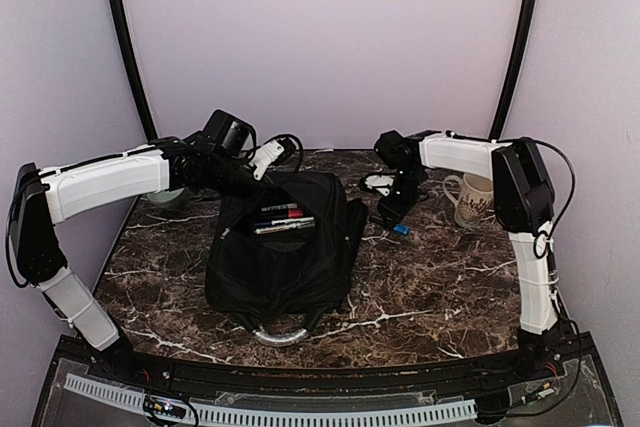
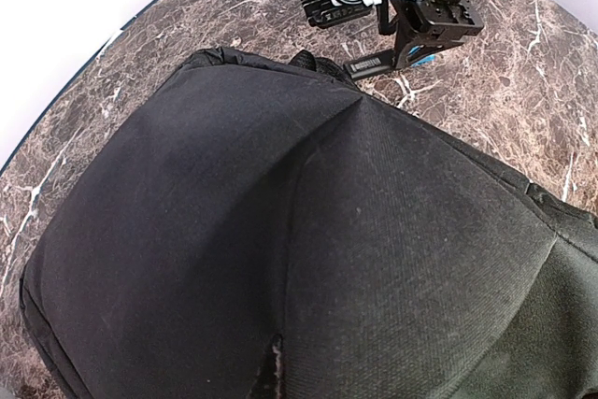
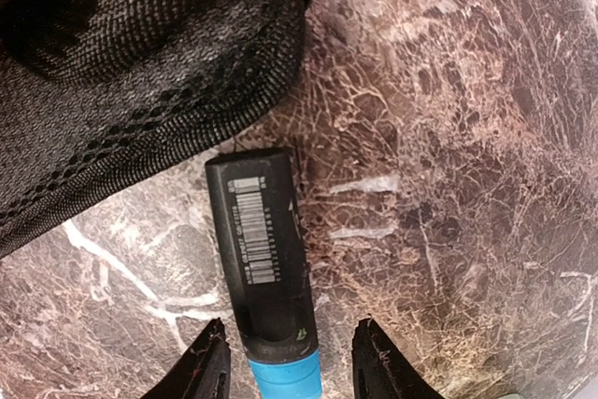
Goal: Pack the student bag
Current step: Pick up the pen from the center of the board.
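The student bag (image 1: 280, 252) is a large black backpack lying mid-table, its grey loop handle (image 1: 280, 335) toward me. Its upper pocket gapes open and shows several pens (image 1: 283, 219). My left gripper (image 1: 258, 175) is at the bag's far left top, shut on the fabric. In the left wrist view the bag's cloth (image 2: 280, 231) fills most of the frame and my right gripper shows at the top. My right gripper (image 3: 291, 359) is open, low over the table, straddling a black marker with a blue end (image 3: 262, 249), which lies just right of the bag (image 1: 401, 230).
A pale printed mug (image 1: 473, 199) stands at the right, near the right arm's elbow. A pale dish-like thing (image 1: 165, 197) sits at the far left under the left arm. The bag's mesh edge (image 3: 140, 91) lies close beside the marker.
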Controlling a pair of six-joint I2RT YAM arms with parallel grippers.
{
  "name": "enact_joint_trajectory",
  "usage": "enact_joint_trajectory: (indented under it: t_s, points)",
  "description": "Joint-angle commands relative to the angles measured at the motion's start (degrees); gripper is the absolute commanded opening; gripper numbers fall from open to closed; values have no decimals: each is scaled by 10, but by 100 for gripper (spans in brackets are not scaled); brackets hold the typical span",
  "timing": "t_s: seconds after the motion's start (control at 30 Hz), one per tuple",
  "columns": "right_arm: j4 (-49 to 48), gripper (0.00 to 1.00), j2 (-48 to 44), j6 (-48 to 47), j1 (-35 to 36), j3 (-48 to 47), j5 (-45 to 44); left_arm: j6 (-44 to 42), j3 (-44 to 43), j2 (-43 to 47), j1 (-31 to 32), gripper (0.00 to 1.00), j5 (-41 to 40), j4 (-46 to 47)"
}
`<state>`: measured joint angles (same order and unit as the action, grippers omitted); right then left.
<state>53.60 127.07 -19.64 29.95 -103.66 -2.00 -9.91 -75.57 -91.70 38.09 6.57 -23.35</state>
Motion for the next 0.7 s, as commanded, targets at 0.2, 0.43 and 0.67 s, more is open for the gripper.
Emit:
enact_joint_trajectory:
  t_s: [0.2,0.43,0.67]
  points:
    - [-9,42,29,-5,11,-14,-25,5,-20,22,-7,0,0,36]
    - [-1,37,33,-3,19,-17,-36,3,-20,21,-7,0,-1,36]
    - [7,29,34,1,20,-19,-26,4,-20,19,-7,0,1,35]
